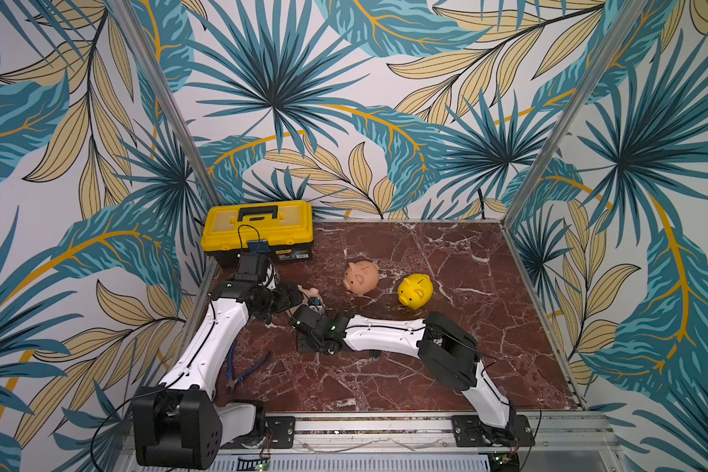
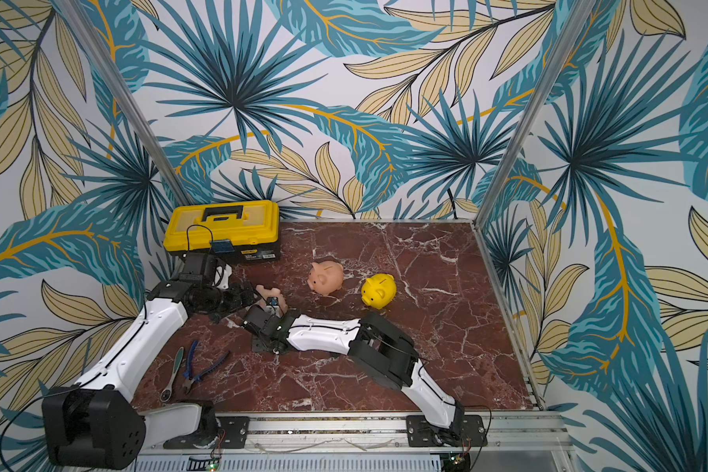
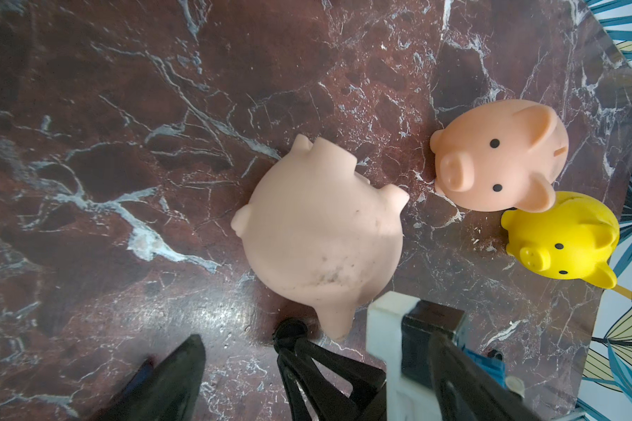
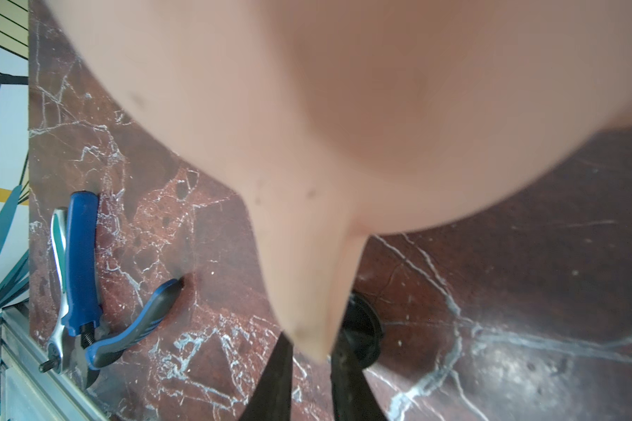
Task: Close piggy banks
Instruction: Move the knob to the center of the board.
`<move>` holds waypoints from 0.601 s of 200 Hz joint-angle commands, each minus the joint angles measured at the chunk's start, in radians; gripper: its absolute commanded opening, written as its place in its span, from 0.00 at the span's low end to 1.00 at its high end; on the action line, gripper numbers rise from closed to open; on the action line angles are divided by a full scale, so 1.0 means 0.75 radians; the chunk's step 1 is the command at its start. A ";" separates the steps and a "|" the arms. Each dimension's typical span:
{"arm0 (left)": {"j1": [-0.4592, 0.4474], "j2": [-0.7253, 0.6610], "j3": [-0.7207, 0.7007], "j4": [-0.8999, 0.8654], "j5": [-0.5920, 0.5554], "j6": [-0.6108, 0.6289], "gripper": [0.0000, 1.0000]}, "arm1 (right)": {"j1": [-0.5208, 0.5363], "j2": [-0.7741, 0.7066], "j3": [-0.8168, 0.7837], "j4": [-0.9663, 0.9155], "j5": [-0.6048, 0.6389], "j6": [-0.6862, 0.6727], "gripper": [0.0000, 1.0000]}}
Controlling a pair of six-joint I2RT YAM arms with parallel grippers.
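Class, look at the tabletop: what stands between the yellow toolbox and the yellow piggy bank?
The upright peach piggy bank stands between the toolbox and the yellow piggy bank, in both top views.

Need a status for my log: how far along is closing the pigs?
Done: unconfirmed; peach pig and yellow pig stand upright, undersides hidden. In hand: right fingers pinch an ear of the tipped pale pig, a black plug beside it. Remaining: probably fitting that plug.

Red marble tabletop [image 1: 487, 261] carries a toolbox [image 1: 258, 229], peach piggy bank [image 1: 361, 278], yellow piggy bank [image 1: 415, 289], pliers [image 4: 84, 262] and ratchet [image 2: 173, 370].
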 commanded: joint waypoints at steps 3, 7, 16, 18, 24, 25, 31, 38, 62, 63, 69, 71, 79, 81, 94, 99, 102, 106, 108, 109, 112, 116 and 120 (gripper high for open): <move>0.016 -0.002 0.004 -0.007 0.004 0.026 0.96 | 0.009 0.050 0.015 -0.046 -0.007 0.019 0.22; 0.014 -0.002 0.003 -0.007 0.006 0.026 0.96 | 0.011 0.051 0.014 -0.046 -0.009 0.019 0.22; 0.015 -0.002 0.000 -0.006 0.005 0.026 0.96 | 0.010 0.053 0.014 -0.046 -0.011 0.022 0.22; 0.016 -0.002 0.000 -0.006 0.005 0.026 0.96 | 0.010 0.054 0.014 -0.046 -0.012 0.022 0.22; 0.016 -0.002 0.000 -0.007 0.006 0.026 0.96 | 0.011 0.056 0.016 -0.048 -0.012 0.021 0.22; 0.016 -0.003 0.000 -0.007 0.004 0.026 0.96 | 0.010 0.057 0.016 -0.049 -0.013 0.020 0.22; 0.016 -0.002 -0.003 -0.007 0.006 0.028 0.96 | 0.010 0.059 0.016 -0.055 -0.008 0.022 0.22; 0.015 -0.002 -0.002 -0.007 0.006 0.028 0.96 | 0.010 0.060 0.014 -0.062 -0.005 0.024 0.22; 0.016 -0.004 -0.002 -0.007 0.003 0.030 0.96 | 0.010 0.056 0.007 -0.084 0.002 0.024 0.22; 0.015 -0.004 -0.003 -0.007 0.004 0.030 0.96 | 0.010 0.055 0.005 -0.086 0.003 0.024 0.22; 0.016 -0.004 -0.004 -0.007 0.004 0.030 0.96 | 0.010 0.049 -0.004 -0.087 0.010 0.023 0.22; 0.015 -0.004 -0.003 -0.007 0.003 0.031 0.96 | 0.010 0.045 -0.008 -0.088 0.012 0.023 0.21; 0.015 -0.002 -0.002 -0.007 0.004 0.032 0.96 | 0.009 0.035 -0.019 -0.098 0.020 0.023 0.22; 0.016 -0.002 -0.003 -0.007 0.004 0.032 0.96 | 0.010 0.035 -0.022 -0.101 0.020 0.024 0.22; 0.016 -0.002 -0.003 -0.007 0.003 0.034 0.96 | 0.008 0.018 -0.041 -0.121 0.031 0.018 0.21; 0.016 -0.002 -0.004 -0.007 0.002 0.034 0.96 | 0.008 0.010 -0.051 -0.127 0.035 0.017 0.22; 0.015 -0.003 -0.003 -0.007 0.002 0.034 0.96 | 0.008 0.003 -0.058 -0.130 0.040 0.016 0.22; 0.015 -0.004 -0.005 -0.007 0.003 0.036 0.96 | 0.008 -0.005 -0.069 -0.133 0.045 0.016 0.22; 0.014 -0.004 -0.004 -0.007 0.004 0.036 0.96 | 0.008 -0.011 -0.076 -0.135 0.049 0.016 0.22; 0.015 -0.004 -0.005 -0.007 0.004 0.036 0.96 | 0.008 -0.012 -0.079 -0.136 0.050 0.016 0.22; 0.016 -0.006 -0.004 -0.007 0.004 0.036 0.96 | 0.006 -0.020 -0.087 -0.136 0.053 0.017 0.22; 0.016 -0.006 -0.005 -0.007 0.004 0.036 0.96 | 0.006 -0.031 -0.102 -0.136 0.062 0.014 0.22; 0.016 -0.007 -0.006 -0.007 0.002 0.036 0.96 | 0.004 -0.043 -0.117 -0.136 0.068 0.015 0.21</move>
